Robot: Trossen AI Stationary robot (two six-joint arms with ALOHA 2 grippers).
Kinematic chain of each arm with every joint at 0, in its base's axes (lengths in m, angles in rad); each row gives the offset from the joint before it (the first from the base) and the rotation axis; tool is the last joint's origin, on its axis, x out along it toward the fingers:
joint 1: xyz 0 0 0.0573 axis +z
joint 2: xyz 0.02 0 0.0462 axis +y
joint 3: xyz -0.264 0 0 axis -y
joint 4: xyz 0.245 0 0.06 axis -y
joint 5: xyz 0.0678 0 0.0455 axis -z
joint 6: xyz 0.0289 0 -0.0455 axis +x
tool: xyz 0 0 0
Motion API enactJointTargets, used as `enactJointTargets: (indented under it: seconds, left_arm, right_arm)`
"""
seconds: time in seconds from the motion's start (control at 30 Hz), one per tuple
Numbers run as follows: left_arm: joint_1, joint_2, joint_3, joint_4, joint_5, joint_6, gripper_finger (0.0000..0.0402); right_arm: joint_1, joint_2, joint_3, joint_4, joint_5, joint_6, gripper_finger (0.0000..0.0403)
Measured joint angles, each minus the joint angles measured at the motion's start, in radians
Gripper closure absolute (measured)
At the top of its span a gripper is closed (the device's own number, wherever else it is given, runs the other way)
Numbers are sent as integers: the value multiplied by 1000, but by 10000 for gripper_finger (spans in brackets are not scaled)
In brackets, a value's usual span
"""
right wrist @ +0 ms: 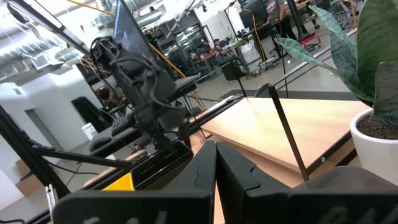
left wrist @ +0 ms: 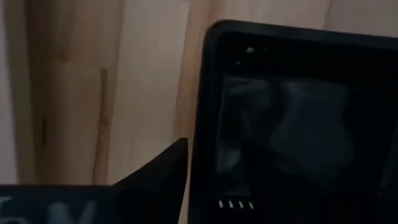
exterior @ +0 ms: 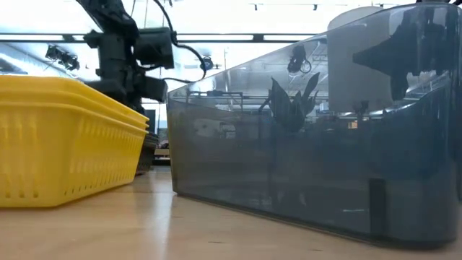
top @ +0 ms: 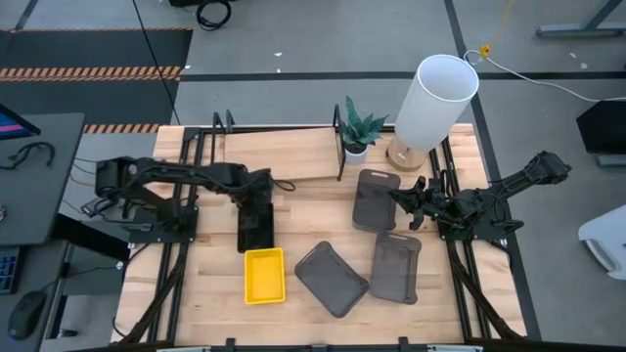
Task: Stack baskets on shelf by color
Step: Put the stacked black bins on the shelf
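Observation:
A small black basket [top: 256, 233] lies near the table's middle, with my left gripper [top: 256, 205] at its far end, closing on it. A bright yellow basket [top: 264, 276] [exterior: 65, 137] sits just near of it; the low view shows two nested yellow rims. Three dark grey baskets lie flat to the right: one [top: 375, 200] by my right gripper [top: 407, 202], two [top: 331, 279] [top: 396, 267] nearer the front. My right gripper [right wrist: 216, 165] is shut with nothing between its fingers. The shelf [top: 284, 156] [right wrist: 292, 130] stands along the far edge. My left gripper comes down from above at the black basket's far short wall [left wrist: 202, 124]. One finger [left wrist: 158, 177] stands outside that wall, against it; the other is lost in the dark inside. Whether the basket still rests on the table, I cannot tell.
A potted plant [top: 357, 132] and a white-shaded lamp [top: 435, 93] stand at the shelf's right end, just far of my right gripper. The shelf's black wire uprights [top: 339, 147] rise beside the plant. Bare tabletop [top: 196, 284] lies left of the yellow basket.

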Motion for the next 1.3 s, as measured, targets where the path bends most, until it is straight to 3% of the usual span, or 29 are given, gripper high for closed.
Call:
enactJointTargets:
  seconds: [0.3,0.57,0.93,1.3]
  left_arm:
    - [0,91,0,38,-2,2,304]
    - [1,93,1,41,20,28,388]
    - [37,13,15,-21,13,85,390]
    - [171,-70,221,-241,0,224,390]
  right_arm:
    - [0,0,0,0,0,5,387]
    - [0,0,0,0,0,8,387]
    - [0,0,0,0,-1,5,387]
    - [0,0,0,8,4,-3,387]
